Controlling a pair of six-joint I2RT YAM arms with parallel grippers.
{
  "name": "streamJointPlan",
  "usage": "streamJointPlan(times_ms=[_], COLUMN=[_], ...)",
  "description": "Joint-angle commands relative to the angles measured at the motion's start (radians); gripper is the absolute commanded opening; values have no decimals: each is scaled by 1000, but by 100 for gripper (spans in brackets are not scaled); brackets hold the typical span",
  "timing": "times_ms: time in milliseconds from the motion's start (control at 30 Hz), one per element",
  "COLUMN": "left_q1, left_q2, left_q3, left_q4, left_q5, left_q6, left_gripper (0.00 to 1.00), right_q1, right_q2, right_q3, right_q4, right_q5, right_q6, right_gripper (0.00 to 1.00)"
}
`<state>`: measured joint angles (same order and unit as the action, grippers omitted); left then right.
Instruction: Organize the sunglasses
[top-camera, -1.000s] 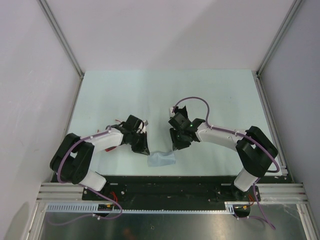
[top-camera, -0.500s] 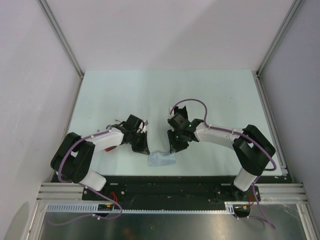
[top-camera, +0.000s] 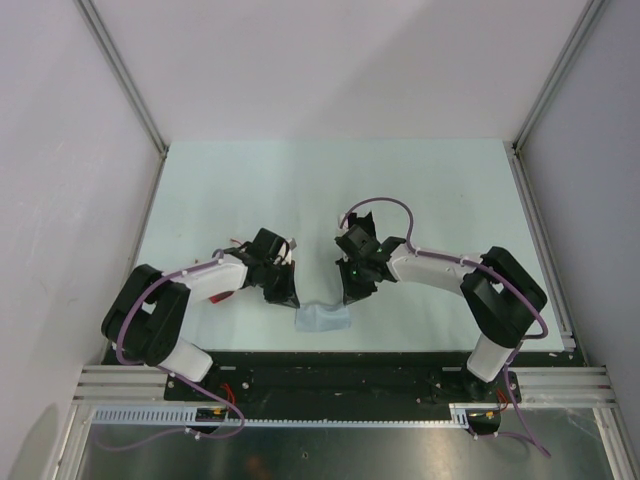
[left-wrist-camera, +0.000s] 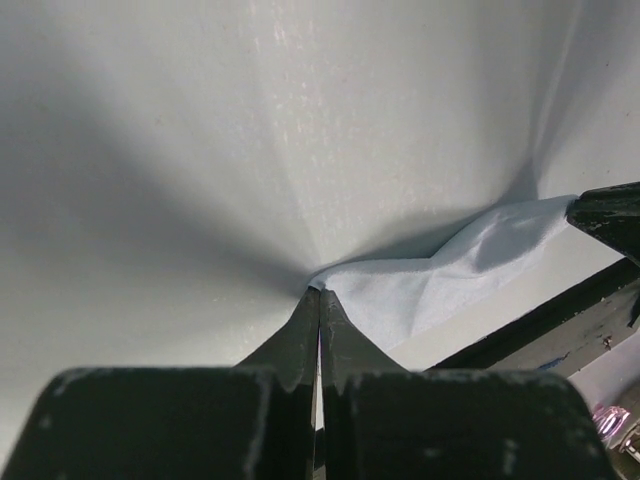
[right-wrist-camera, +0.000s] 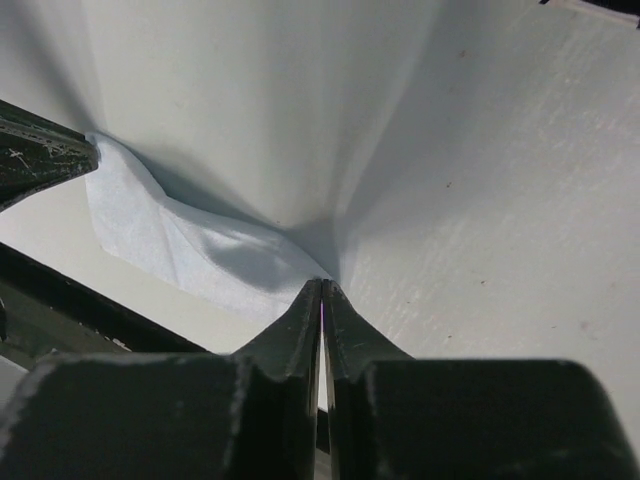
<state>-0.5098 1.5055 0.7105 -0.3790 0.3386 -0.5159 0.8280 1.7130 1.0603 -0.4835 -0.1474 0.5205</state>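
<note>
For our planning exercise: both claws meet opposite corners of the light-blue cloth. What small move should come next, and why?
Probably lift both claws together. The left claw and right claw each look shut on a corner of the light-blue cloth, which lies crumpled between them.

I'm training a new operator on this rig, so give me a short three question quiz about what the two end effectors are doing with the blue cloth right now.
1. True or false: the right end effector stands wide open above the cloth.
2. Multiple choice: where does the left end effector grip the cloth? A, at a corner; B, in its middle; C, nowhere.
3. Near which edge of the table does the cloth lie?
Key: 1 false, it is shut on a corner of the cloth. 2 A. 3 the near edge, by the arm bases.
</note>
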Motion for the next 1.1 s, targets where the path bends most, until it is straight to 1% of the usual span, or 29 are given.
streamJointPlan(times_ms=[0, 33, 600, 1067], left_q1=[1, 1, 8, 14], left_q2=[-14, -19, -48, -5], left_q3=[41, 41, 53, 89], left_q4=[11, 9, -4, -8], left_q5=[-18, -19, -81, -116], left_q6=[-6, -6, 1, 14], left_gripper=[0, 0, 0, 0], right_q1=[-9, -9, -24, -41], right_q2=[10, 13, 10, 28], right_q3=[0, -2, -10, -11], right_q4=[26, 28, 17, 63], right_q5=[-14, -15, 49, 74], right_q6=[-5, -5, 30, 58], right_gripper=[2, 0, 0, 0])
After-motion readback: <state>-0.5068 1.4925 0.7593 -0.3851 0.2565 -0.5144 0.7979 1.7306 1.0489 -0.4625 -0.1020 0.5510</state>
